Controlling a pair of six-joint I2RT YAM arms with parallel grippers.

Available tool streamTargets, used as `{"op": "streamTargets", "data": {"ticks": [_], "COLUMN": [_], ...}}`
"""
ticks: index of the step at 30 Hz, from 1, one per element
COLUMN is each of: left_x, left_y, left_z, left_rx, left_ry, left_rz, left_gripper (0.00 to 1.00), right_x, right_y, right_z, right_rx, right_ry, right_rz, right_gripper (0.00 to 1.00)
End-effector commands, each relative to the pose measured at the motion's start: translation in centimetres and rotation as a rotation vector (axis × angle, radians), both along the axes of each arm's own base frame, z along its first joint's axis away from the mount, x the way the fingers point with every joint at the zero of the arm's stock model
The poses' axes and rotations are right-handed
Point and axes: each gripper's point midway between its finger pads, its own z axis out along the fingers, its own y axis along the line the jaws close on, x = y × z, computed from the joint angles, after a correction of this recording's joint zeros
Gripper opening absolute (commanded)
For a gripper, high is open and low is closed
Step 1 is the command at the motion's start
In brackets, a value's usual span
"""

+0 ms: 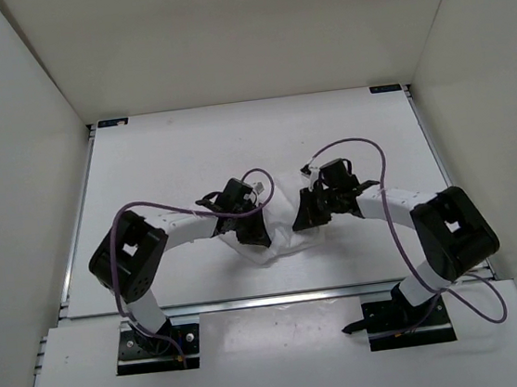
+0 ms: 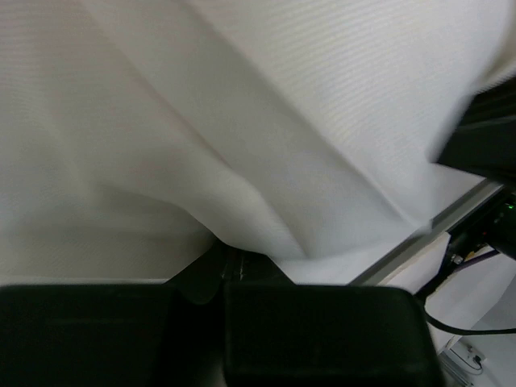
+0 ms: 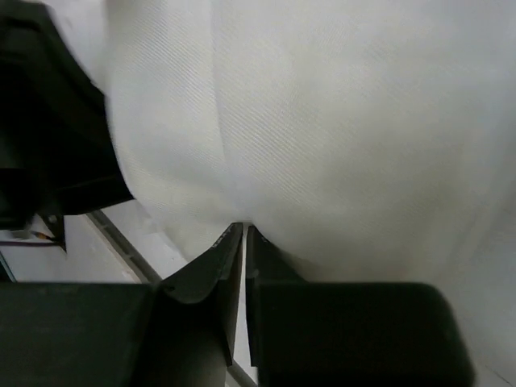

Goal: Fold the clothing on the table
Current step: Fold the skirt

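Note:
The white clothing is bunched in the middle of the table, lying under my two grippers. From its left side my left gripper is shut on its edge; in the left wrist view the wrinkled clothing lies at the closed fingertips and fills the frame. My right gripper is just opening, with no clothing between its fingers. In the right wrist view the ribbed clothing lies beyond the fingertips. The two grippers are close together.
White walls surround the table on three sides. Silver rails run along its left edge and front edge. Black brackets mark the far corners. Purple cables loop over both arms. The right arm shows dark in the left wrist view.

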Motion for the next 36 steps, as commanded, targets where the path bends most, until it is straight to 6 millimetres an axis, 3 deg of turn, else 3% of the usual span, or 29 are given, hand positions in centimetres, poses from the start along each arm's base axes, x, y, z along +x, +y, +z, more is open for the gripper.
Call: {"op": "streamTargets", "data": {"ticks": [1, 2, 4, 6, 7, 9, 10, 13, 14, 15, 16, 17, 18, 20, 25, 26, 29, 34, 36], "left_x": [1.2, 1.4, 2.4, 4.0, 4.8, 6.4, 7.6, 9.6, 10.1, 10.4, 10.6, 10.3, 10.2, 9.5, 5.5, 4.5, 2.4, 1.0, 0.6], "left_y": [0.6, 0.4, 0.4, 0.9, 1.5, 2.7, 3.5, 6.8, 8.0, 9.3, 11.0, 11.9, 13.1, 15.3, 18.8, 19.2, 19.9, 20.7, 20.9], "left_z": [-0.6, -0.3, 1.7, 4.4, 5.9, 9.1, 11.7, 16.3, 17.7, 18.9, 19.2, 19.7, 19.8, 18.9, 14.0, 12.6, 11.3, 11.1, 10.8], "left_rx": [0.052, 0.045, 0.027, 0.02, 0.007, -0.007, -0.023, 0.0, 0.031, 0.073, 0.148, 0.182, 0.232, 0.311, 0.381, 0.404, 0.412, 0.405, 0.41], "left_ry": [-0.027, -0.034, -0.086, -0.151, -0.186, -0.241, -0.298, -0.409, -0.465, -0.502, -0.527, -0.563, -0.578, -0.579, -0.458, -0.429, -0.413, -0.41, -0.389], "left_rz": [-0.013, -0.015, -0.002, 0.017, 0.037, 0.066, 0.085, 0.144, 0.16, 0.189, 0.21, 0.198, 0.219, 0.225, 0.215, 0.206, 0.202, 0.217, 0.226], "left_gripper": [0.0, 0.0, 0.0, 0.07, 0.1, 0.3, 0.43, 0.67, 0.71, 0.84, 0.9, 0.91, 0.97, 0.98, 0.99, 0.99, 0.99, 0.99, 0.99], "right_x": [3.5, 3.6, 4.9, 5.3, 6.4, 6.8, 7.1, 7.6, 7.6, 7.8, 7.7, 7.5, 7.5, 7.2, 5.5, 5.2, 4.6, 4.5, 4.4], "right_y": [0.0, -0.7, -2.0, -3.0, -3.7, -4.7, -5.2, -6.9, -7.2, -8.0, -8.6, -8.8, -9.5, -10.3, -10.4, -10.3, -10.6, -10.2, -9.6], "right_z": [6.2, 6.6, 9.3, 10.9, 12.4, 13.6, 14.8, 16.1, 16.3, 16.4, 15.6, 15.4, 15.6, 14.6, 12.6, 12.0, 11.2, 11.5, 11.3], "right_rx": [0.068, 0.071, 0.114, 0.098, 0.064, -0.022, -0.058, -0.114, -0.113, -0.117, -0.127, -0.136, -0.141, -0.195, -0.203, -0.195, -0.182, -0.147, -0.133], "right_ry": [-0.163, -0.148, -0.164, -0.18, -0.248, -0.285, -0.316, -0.348, -0.348, -0.355, -0.341, -0.339, -0.353, -0.346, -0.311, -0.296, -0.271, -0.286, -0.287], "right_rz": [-0.042, -0.056, -0.089, -0.112, -0.136, -0.16, -0.17, -0.201, -0.216, -0.236, -0.248, -0.262, -0.282, -0.317, -0.288, -0.282, -0.297, -0.289, -0.264], "right_gripper": [0.04, 0.08, 0.17, 0.22, 0.24, 0.35, 0.42, 0.5, 0.52, 0.5, 0.49, 0.48, 0.47, 0.47, 0.5, 0.49, 0.5, 0.5, 0.46]}}
